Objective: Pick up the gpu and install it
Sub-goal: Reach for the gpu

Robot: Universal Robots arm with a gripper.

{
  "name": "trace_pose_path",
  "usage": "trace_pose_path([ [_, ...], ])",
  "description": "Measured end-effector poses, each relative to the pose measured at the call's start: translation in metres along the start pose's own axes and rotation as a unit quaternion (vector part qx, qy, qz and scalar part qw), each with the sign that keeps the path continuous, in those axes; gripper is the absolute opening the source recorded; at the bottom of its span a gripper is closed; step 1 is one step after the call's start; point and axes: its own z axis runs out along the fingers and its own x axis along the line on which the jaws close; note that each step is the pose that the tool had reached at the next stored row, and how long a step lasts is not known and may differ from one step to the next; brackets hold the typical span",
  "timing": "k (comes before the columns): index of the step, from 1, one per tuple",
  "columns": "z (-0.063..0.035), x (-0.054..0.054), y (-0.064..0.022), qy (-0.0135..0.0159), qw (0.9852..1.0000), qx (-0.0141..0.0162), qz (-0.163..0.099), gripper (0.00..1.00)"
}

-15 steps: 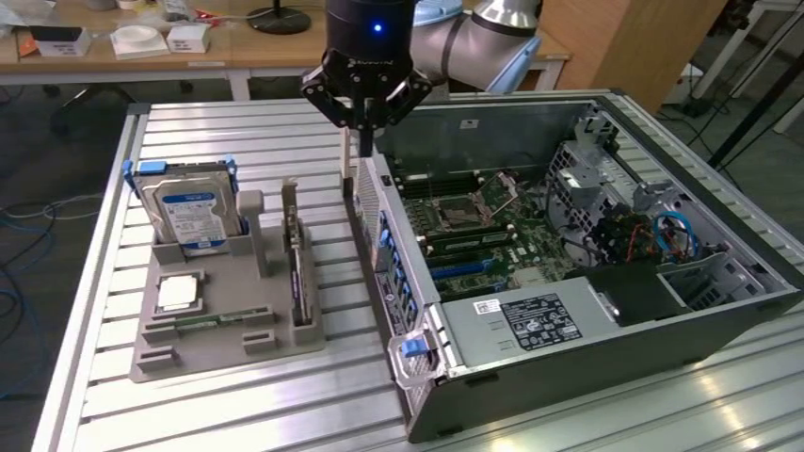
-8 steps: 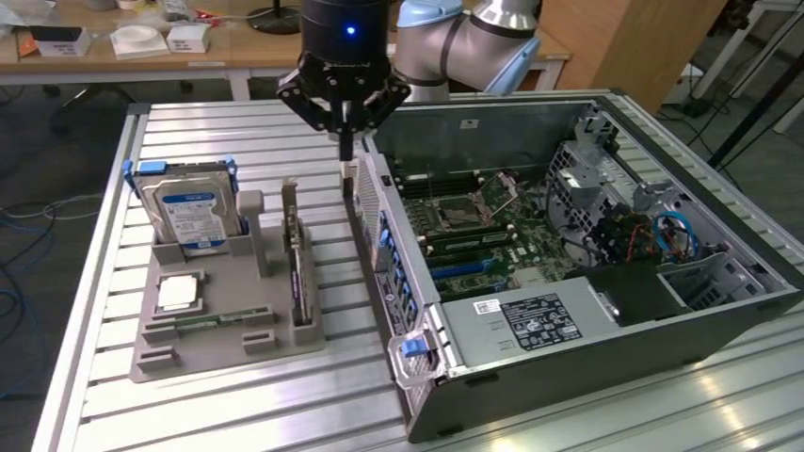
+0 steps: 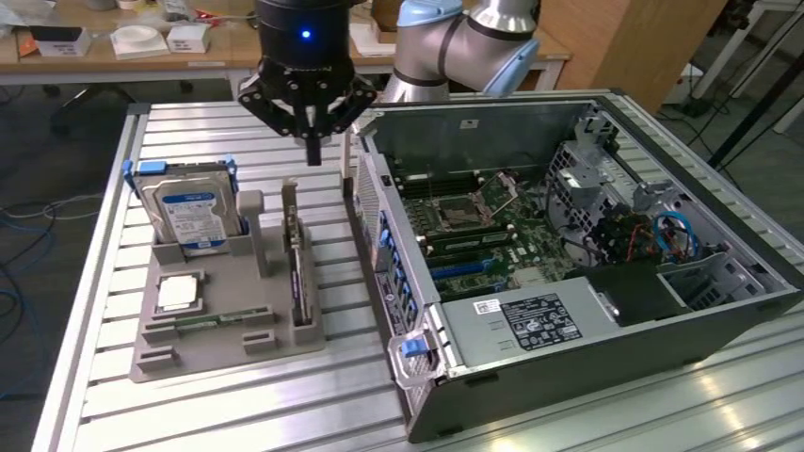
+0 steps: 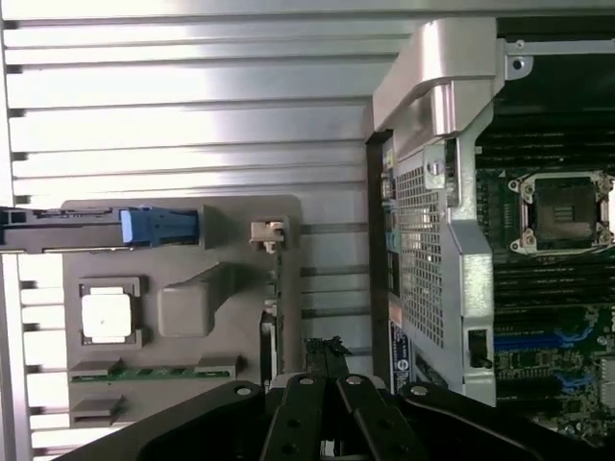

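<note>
Grey moulded plastic forms the parts tray, which rests on the slatted aluminium table. The gpu, a thin flat card with a dark face and a silver end bracket, stands on its long edge in the slot along the side of the tray nearest the computer; it has not been lifted or installed. In the same tray, the silver hard drive with a blue-white label stands upright in a blue carrier at the far end. The square silver processor chip lies flat in its recess, and the narrow green memory stick lies flat beside it. The black tower computer case lies on its side just beside the tray, at the exterior view's right, with its panel off and the green motherboard exposed. The black gripper hangs point-down above the table near the far end of the gpu, over the gap between the tray and the case. Its fingers are closed together and hold nothing. The gripper is clear of the card, the tray and the case.
</note>
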Motion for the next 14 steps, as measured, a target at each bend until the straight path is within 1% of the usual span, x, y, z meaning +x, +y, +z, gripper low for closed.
trace_pose_path([
  [9,0.0019,0.035,-0.0031,0.0,1.0,0.0,-0.001,0.11],
  [11,0.002,0.038,-0.0033,0.0,1.0,0.0,-0.002,0.11],
  [14,0.002,0.038,-0.0033,0.0001,1.0,0.0,-0.002,0.11],
])
